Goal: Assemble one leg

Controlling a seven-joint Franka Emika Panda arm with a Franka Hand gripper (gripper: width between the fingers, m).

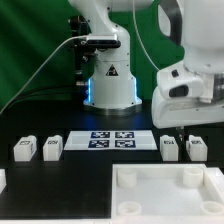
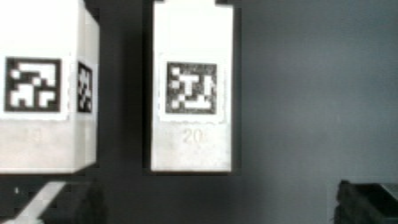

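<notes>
The tool (image 1: 176,124) is hovering over the bench (image 1: 60,175) at the exterior view's right, fingers (image 2: 45,200) spread, gripping nothing. One leg (image 2: 192,90) is sitting in line with the gap, likely being lined up for pickup.

Ahead of the gripper (image 2: 205,196), seemingly in line with its gap, one leg (image 2: 192,90) is lying; another leg (image 2: 39,90) is lying just beside it.

Black table (image 1: 75,188): marker board (image 1: 112,141) mid, two legs (image 1: 53,148) either side, white tray (image 1: 160,200) nearer camera.
</notes>
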